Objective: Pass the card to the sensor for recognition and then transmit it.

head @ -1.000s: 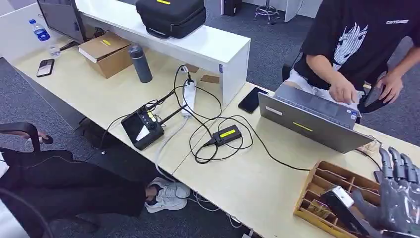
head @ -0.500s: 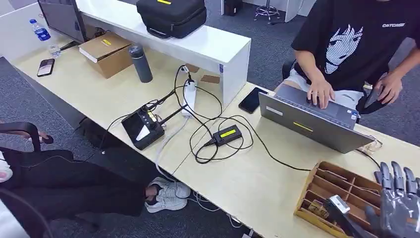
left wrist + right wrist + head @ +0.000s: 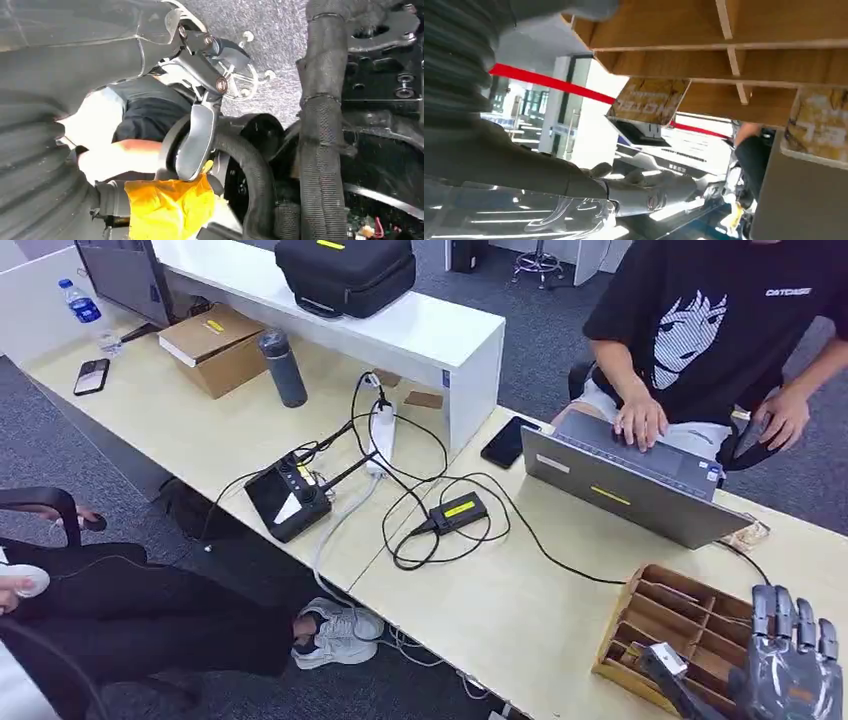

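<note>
seen from above, a light wooden desk (image 3: 520, 610) with a wooden divided tray (image 3: 668, 620) at its near right corner. over the tray's near right end, the right hand (image 3: 790, 665), dark and translucent, fingers (image 3: 775, 610) straight, side by side and pointing away from the robot, thumb toward a dark flat object with a pale end (image 3: 668, 665) that leans in at the tray's near edge; cannot tell whether held or merely touched. in the right wrist view, gold-printed cards (image 3: 650, 100) standing in the tray's slots between thin wooden dividers, one more card (image 3: 819, 127) toward the edge, grey thumb and ribbed cover close to the lens. beyond the tray, an open grey laptop (image 3: 625, 485), a person in a black printed shirt (image 3: 720, 325) seated behind it with one hand on the keys. near the desk's middle, a small black box with a yellow label (image 3: 458, 511), wired by looping black cables to a white power strip (image 3: 380, 438). further left, a black controller with a screen (image 3: 288, 496), a grey bottle (image 3: 283, 367), a cardboard box (image 3: 215, 346), two dark phones (image 3: 508, 442). left wrist view clear and well lit; left hand's grey jointed parts visible there.
</note>
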Robot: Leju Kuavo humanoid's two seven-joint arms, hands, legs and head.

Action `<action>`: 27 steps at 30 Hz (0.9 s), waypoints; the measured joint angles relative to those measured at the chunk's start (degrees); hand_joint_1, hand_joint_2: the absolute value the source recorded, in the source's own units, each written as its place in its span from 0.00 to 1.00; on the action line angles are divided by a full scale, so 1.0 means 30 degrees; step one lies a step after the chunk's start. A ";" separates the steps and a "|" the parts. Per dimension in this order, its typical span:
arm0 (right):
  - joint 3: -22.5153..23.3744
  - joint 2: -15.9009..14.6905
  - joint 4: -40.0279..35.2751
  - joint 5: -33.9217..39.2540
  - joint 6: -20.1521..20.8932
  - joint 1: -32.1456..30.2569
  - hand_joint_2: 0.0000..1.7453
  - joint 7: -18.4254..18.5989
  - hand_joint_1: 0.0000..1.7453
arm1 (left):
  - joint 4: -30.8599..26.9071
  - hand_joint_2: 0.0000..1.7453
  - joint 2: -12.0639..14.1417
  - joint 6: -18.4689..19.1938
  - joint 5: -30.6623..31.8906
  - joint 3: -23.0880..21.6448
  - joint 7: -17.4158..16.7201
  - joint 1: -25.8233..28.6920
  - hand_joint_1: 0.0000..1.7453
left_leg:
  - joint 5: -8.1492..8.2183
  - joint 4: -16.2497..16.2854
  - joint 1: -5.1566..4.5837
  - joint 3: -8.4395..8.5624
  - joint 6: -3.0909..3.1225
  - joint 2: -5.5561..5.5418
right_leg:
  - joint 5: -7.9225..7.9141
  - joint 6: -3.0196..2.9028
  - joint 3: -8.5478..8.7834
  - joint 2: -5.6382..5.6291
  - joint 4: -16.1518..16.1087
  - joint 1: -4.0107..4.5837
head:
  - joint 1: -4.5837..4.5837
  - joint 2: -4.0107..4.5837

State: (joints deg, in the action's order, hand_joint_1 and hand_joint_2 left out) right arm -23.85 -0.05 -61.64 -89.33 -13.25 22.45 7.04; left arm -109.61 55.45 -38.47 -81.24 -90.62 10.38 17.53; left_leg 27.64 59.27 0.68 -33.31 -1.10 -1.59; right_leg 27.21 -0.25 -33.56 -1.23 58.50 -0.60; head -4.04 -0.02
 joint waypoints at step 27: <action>-0.0197 0.0787 0.0028 0.0000 -0.0304 0.0654 1.00 -0.1122 1.00 | 0.0139 1.00 0.0108 0.0482 0.0335 0.0000 0.1845 -0.0019 0.00 | -0.0029 0.0000 0.0005 -0.0009 -0.0019 -0.0007 | -0.0031 -0.0026 -0.0009 0.0004 0.0012 0.0007 | -0.0007 0.0000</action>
State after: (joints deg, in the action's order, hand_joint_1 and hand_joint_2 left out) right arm -24.44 2.32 -61.56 -89.33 -14.16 24.41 3.68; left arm -109.19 55.78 -37.02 -80.24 -90.62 15.92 17.47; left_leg 27.55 59.27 0.70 -33.33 -1.15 -1.61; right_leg 27.12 -0.33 -33.58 -1.22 58.53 -0.58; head -4.07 -0.02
